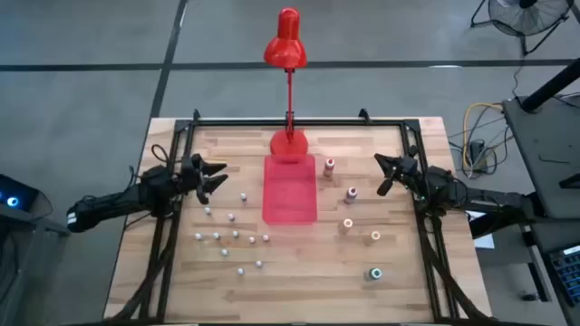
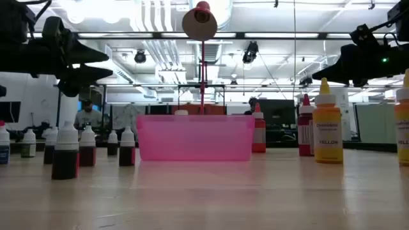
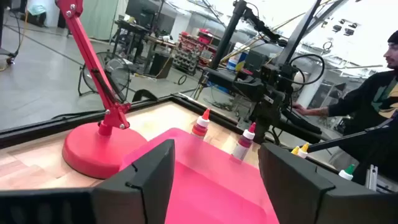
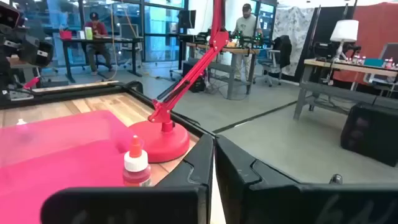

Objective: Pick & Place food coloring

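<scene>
Two dark jointed arms, black angular two-finger grippers, matte plastic fingers

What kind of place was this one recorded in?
Probably a robotics lab or open workshop: a wooden table on a concrete floor, desks with people working behind, and equipment racks under exposed ceiling ducts.

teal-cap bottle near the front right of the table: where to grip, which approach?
Take the teal-cap bottle around its body just under the cap, coming straight down. It looks upright and stands alone on the table, its nearest neighbour, the yellow-cap bottle, well apart, so fingers fit either side. The right gripper, shut, is on its side of the table, probably the easier reach.
</scene>
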Available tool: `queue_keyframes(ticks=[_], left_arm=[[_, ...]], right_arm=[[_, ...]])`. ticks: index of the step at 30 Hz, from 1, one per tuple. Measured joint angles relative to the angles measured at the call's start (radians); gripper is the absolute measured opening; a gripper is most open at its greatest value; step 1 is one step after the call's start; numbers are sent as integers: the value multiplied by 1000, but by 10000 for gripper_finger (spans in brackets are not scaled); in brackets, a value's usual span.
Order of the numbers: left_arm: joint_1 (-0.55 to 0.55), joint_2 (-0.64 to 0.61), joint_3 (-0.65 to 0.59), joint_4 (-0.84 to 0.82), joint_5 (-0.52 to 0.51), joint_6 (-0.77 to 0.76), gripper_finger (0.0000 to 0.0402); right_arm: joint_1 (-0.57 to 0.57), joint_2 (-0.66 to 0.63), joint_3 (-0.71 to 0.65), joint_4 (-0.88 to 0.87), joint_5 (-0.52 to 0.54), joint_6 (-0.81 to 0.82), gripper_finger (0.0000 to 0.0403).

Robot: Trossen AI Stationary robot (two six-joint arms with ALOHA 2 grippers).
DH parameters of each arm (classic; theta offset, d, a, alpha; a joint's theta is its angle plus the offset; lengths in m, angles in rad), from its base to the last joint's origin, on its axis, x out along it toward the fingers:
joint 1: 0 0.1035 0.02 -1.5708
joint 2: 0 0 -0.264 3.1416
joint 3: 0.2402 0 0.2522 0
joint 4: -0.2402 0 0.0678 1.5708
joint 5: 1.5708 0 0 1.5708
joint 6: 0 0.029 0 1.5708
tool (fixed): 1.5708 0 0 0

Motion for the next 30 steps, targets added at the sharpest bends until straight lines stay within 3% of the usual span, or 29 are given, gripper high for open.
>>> queue_keyframes(ticks=[30], left_arm=[[0,0,0,0,0,0,204]], right_arm=[[0,0,0,0,0,-5,9]])
